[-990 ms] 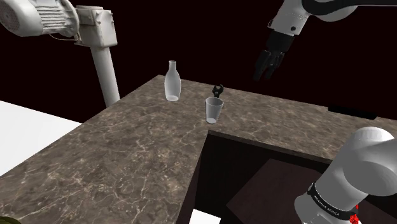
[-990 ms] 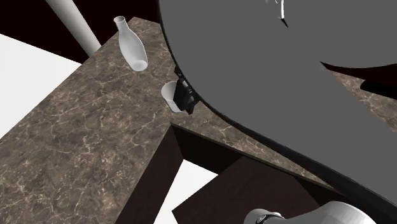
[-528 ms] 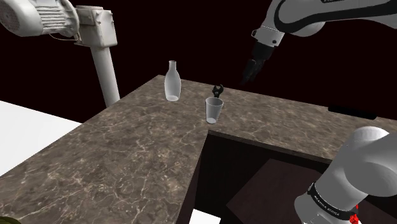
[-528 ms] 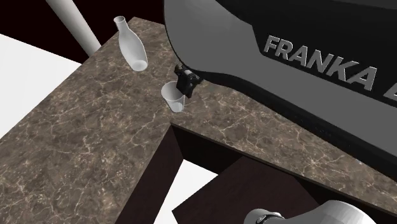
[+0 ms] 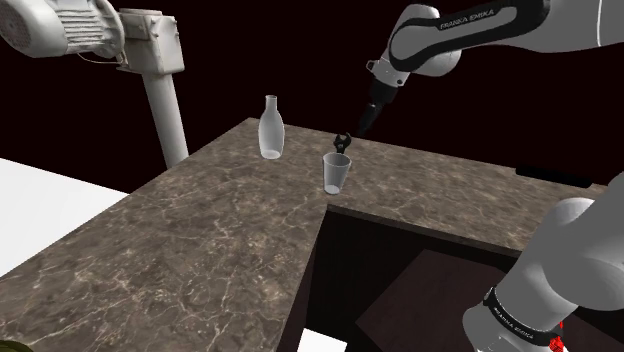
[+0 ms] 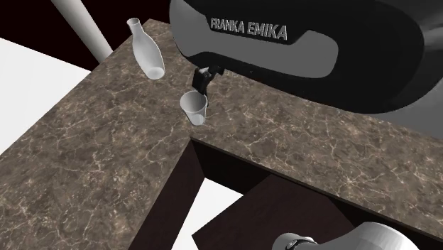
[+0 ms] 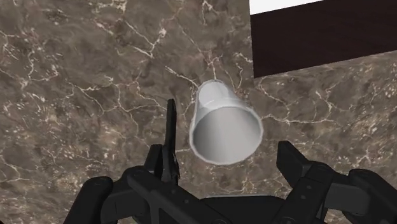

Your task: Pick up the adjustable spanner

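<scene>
The adjustable spanner (image 5: 343, 141) is a thin black tool standing on the brown marble counter (image 5: 220, 220), just behind a translucent cup (image 5: 337, 172). My black gripper (image 5: 360, 127) hangs right above and beside it, pointing down. In the wrist view the fingers (image 7: 156, 160) stand apart, so the gripper (image 7: 224, 164) is open. The spanner (image 7: 169, 137) rises close by one finger, not clasped. The cup (image 7: 224, 124) stands upright between the fingers, farther off. In the second exterior view the cup (image 6: 194, 108) sits near the counter's inner corner.
A pale bottle (image 5: 270, 128) stands on the counter toward the shoulder view's left of the cup, and shows again as the bottle (image 6: 148, 51). The counter (image 6: 106, 142) drops off at an inner corner just in front of the cup. A white post (image 5: 165, 120) rises beyond the counter's far edge.
The arm has swung toward the shoulder view's left and lowered, bringing the gripper from high at the right to just above the spanner. Cup, bottle and spanner have not moved.
</scene>
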Motion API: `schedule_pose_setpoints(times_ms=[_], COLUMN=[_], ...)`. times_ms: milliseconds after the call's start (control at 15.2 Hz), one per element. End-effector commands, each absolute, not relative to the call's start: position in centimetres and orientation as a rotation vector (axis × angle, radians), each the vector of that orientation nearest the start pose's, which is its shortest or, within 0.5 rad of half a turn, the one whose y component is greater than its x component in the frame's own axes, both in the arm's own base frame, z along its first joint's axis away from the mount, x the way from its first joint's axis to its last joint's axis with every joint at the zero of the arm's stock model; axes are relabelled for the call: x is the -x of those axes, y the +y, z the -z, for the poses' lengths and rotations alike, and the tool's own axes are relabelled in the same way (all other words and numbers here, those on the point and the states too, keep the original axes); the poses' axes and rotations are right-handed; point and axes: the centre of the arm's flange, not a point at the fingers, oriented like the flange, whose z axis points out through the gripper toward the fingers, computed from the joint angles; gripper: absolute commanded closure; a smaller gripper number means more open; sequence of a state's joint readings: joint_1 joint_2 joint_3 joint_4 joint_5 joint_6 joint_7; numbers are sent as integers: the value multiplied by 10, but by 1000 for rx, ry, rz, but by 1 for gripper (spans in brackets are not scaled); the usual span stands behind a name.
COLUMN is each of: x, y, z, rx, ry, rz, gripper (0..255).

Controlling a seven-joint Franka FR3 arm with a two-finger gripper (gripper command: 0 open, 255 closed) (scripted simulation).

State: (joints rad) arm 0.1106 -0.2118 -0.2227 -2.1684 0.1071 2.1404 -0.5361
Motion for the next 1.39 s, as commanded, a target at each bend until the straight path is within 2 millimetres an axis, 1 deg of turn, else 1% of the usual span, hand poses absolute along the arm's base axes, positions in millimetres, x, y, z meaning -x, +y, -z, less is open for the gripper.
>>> schedule_pose_setpoints(times_ms=[0,396,858,924,1056,1122,1320], x=[-528,-596,-596,-596,-596,-596,-596], y=[-63,-67,-67,-67,-67,-67,-67], z=[-490,-460,-423,-420,-420,-420,-419], rx=[2980,2929,2929,2929,2929,2930,2930], ry=[-648,-868,-868,-868,-868,-868,-868], rz=[349,410,410,410,410,410,410], gripper=[0,0,0,0,0,255,255])
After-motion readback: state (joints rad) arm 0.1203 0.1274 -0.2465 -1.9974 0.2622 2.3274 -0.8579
